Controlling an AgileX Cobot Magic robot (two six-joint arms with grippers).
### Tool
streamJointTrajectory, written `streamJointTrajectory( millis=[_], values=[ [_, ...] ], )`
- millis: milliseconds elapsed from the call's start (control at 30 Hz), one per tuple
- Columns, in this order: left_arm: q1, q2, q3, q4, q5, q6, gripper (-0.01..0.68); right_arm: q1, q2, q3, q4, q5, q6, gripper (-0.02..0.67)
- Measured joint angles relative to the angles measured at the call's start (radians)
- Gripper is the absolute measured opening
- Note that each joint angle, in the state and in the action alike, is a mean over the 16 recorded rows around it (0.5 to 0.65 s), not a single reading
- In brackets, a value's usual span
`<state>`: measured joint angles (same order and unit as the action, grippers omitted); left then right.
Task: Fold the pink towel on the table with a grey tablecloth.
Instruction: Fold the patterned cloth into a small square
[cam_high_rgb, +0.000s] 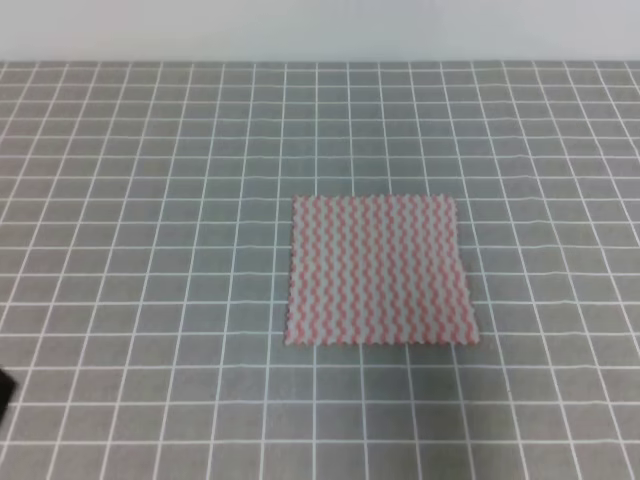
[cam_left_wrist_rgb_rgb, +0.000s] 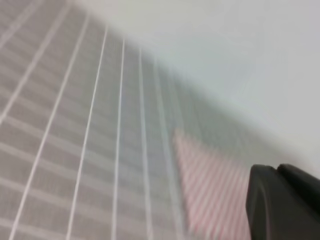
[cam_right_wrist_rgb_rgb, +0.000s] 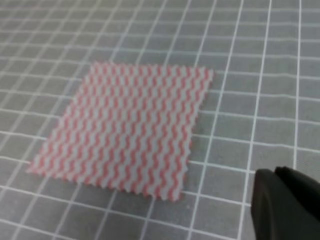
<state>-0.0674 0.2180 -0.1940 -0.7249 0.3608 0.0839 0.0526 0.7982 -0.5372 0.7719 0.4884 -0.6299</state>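
The pink towel (cam_high_rgb: 378, 270) lies flat and unfolded on the table with a grey tablecloth (cam_high_rgb: 150, 200), a little right of centre. The right wrist view shows the pink towel (cam_right_wrist_rgb_rgb: 127, 130) spread out ahead and to the left of my right gripper (cam_right_wrist_rgb_rgb: 287, 205), of which only a black part shows at the lower right, clear of the cloth. In the blurred left wrist view, a black part of my left gripper (cam_left_wrist_rgb_rgb: 282, 205) shows at the lower right, with the pink towel (cam_left_wrist_rgb_rgb: 212, 195) beyond it. Neither view shows how the jaws stand.
A small dark piece (cam_high_rgb: 3, 392) sticks in at the lower left edge of the exterior view. The tablecloth ends at a pale wall (cam_high_rgb: 320, 30) along the back.
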Motion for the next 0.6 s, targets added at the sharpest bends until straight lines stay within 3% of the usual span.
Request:
streamJointTrajectory(
  millis=[267, 600],
  values=[
    [-0.029, 0.403, -0.245, 0.013, 0.171, 0.309, -0.001, 0.046, 0.267, -0.164, -0.087, 0.116, 0.055, -0.017],
    [-0.194, 0.927, -0.55, 0.122, 0.22, 0.434, -0.001, 0.206, 0.551, -0.395, -0.433, 0.252, 0.343, -0.016]
  ],
)
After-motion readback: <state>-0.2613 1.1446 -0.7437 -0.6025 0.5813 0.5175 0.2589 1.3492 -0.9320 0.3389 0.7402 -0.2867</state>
